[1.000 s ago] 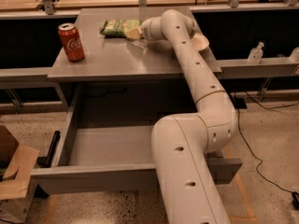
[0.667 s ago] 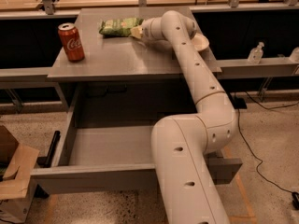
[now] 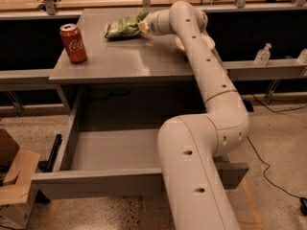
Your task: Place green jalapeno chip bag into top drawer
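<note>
**Current state.** The green jalapeno chip bag is located in the upper centre of the frame, on the far part of the grey table. Whether it lies flat or is raised slightly off the surface cannot be determined. The gripper is positioned at the bag's right end, in contact with it. The gripper is clenched on the foil.

**Step in hand.** The step is judged to be the grasp and lift of the bag; no transfer to the drawer is evident.

**Procedure.**
1. A secure hold is to be confirmed before any lift is made. Crinkly foil is likely to slip or deform, so the body of the bag is preferred to the thin edge seam.
2. The bag is to be raised well clear of the table top before it is carried toward the lower part of the frame.
3. The red soda can, standing upright at the upper left and well apart from the bag, is to be kept outside the travel path.
4. The top drawer is pulled open below the table, in the lower left and centre of the frame. Part of its right side is hidden by the arm; release is therefore best made over the bare left-centre floor, low inside the walls.
</note>
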